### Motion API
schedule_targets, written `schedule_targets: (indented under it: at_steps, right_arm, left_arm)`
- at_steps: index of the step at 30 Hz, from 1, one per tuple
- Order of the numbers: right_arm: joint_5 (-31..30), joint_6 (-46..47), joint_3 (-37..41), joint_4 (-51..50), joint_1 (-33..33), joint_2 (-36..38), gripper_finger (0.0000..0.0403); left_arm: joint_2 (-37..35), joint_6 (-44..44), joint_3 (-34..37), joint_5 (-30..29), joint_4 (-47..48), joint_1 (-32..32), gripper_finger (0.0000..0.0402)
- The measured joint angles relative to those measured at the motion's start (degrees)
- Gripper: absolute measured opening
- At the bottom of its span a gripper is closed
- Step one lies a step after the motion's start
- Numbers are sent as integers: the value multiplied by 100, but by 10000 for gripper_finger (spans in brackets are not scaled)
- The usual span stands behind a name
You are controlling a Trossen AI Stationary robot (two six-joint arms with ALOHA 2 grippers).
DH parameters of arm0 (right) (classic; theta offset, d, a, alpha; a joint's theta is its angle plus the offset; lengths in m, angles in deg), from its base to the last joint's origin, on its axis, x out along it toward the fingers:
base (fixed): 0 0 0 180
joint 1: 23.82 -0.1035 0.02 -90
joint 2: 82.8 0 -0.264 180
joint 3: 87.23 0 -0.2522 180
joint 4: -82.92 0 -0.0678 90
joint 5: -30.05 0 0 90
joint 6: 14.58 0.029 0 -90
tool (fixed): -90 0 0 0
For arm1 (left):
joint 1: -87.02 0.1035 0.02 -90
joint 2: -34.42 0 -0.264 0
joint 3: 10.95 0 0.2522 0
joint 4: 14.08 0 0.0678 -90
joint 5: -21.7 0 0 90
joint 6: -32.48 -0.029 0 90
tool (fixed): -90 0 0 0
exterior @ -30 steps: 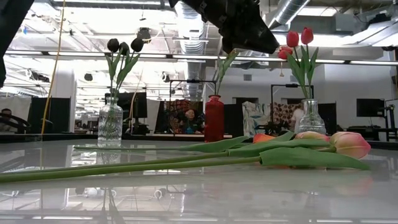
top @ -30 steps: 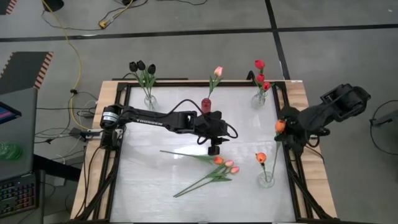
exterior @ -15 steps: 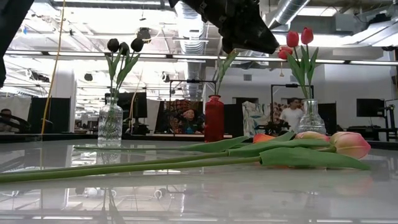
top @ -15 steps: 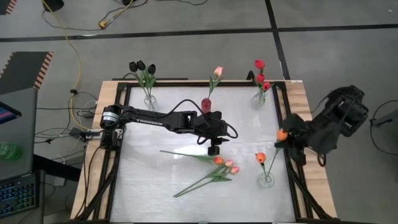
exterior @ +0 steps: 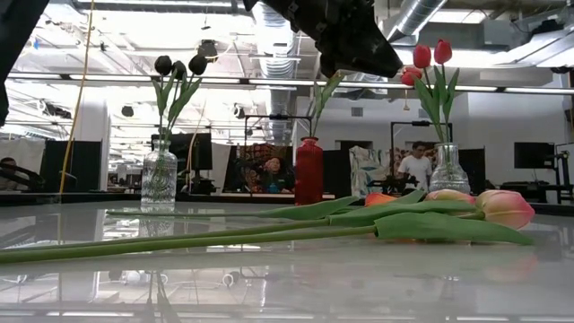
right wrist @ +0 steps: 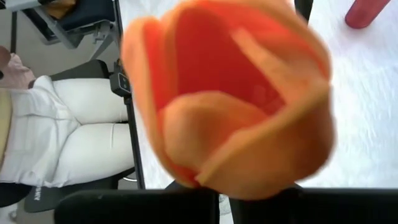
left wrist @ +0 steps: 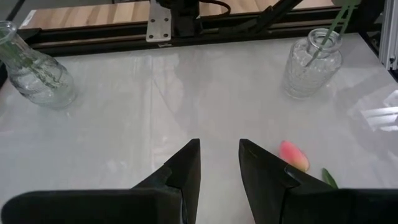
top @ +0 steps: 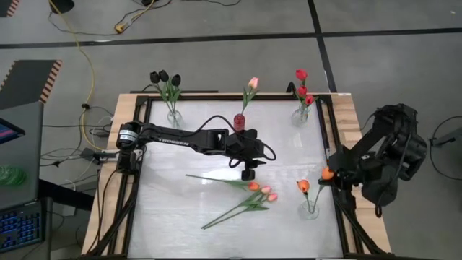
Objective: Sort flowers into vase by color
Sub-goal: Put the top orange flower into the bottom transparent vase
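Observation:
My right gripper (top: 334, 175) hangs over the table's right edge, shut on an orange tulip (top: 327, 173) whose head fills the right wrist view (right wrist: 230, 93). Just beside it stands a clear vase (top: 309, 210) holding one orange tulip (top: 303, 185). Mid-table, my left gripper (left wrist: 219, 168) is open above the bare top, nothing between its fingers. Three tulips, orange and pink (top: 263, 191), lie flat on the table near it, stems running left. Black tulips (top: 166, 76), a pink tulip (top: 253, 83) and red tulips (top: 302, 87) stand in vases along the far edge. My right gripper is shut on the orange tulip close under its head (right wrist: 205, 180); the head itself hides the place of contact. The head stands out past the fingers. The green stem (top: 320, 185) hangs below, and the flower is lifted clear of the table.
A red vase (top: 240, 120) stands just beyond my left arm. Clear vases stand at the far left (top: 174, 116) and far right (top: 300, 114). A black frame rail (top: 333, 144) borders the white top. People show in the room behind (exterior: 417, 164).
My right gripper has carried the orange tulip along the table's right edge toward the near edge, closer to the vase with the orange tulip, rolling its wrist on the way. The tulip stays clear of the table.

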Motion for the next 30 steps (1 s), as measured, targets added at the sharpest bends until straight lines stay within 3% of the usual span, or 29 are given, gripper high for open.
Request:
schedule_targets:
  at_steps: [13,30]
  right_arm:
    - [-214,-193,0,-4,7,54,36]
    - [19,-252,0,-2,7,0,39]
  left_arm:
    - [2,24,0,1,-7,-48,98]
    - [2,24,0,-1,-13,-46,98]
